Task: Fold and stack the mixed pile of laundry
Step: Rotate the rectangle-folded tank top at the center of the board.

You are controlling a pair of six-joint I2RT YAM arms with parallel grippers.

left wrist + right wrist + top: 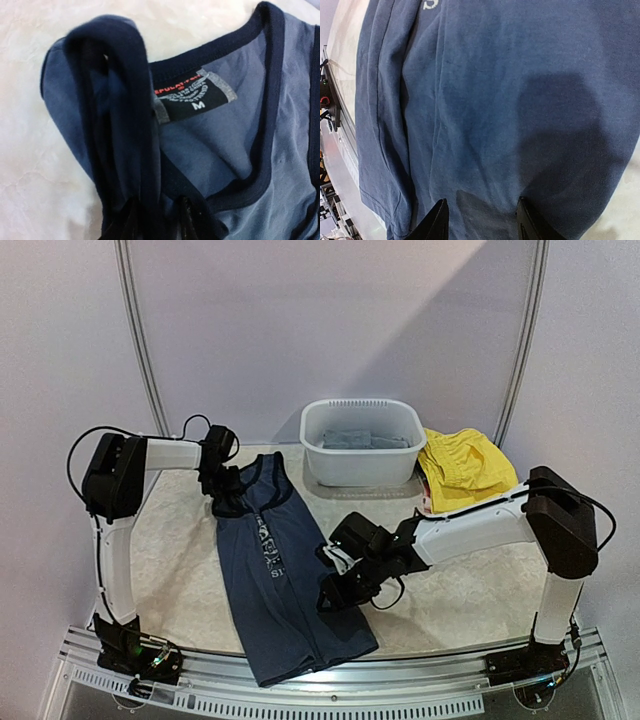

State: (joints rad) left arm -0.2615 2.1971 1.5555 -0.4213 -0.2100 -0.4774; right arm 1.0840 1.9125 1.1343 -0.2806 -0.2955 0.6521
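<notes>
The navy tank top (275, 580) with white chest print lies lengthwise on the table, neck at the far end. My left gripper (222, 488) is at its far left shoulder and is part open and opening around a bunched shoulder strap (125, 100); the neck label (192, 95) shows beside it. In the left wrist view the gripper (157, 225) has dark fabric between its fingers. My right gripper (335, 585) is open at the top's right edge, low over the cloth (485, 100); in the right wrist view the gripper (482, 222) holds nothing. Yellow clothes (465, 468) lie at the far right with a reddish bit (427, 505) beneath.
A white plastic basin (362, 465) stands at the far middle with grey cloth (360, 438) inside. The table's metal front rail (330, 690) runs along the near edge, and the tank top's hem hangs close to it.
</notes>
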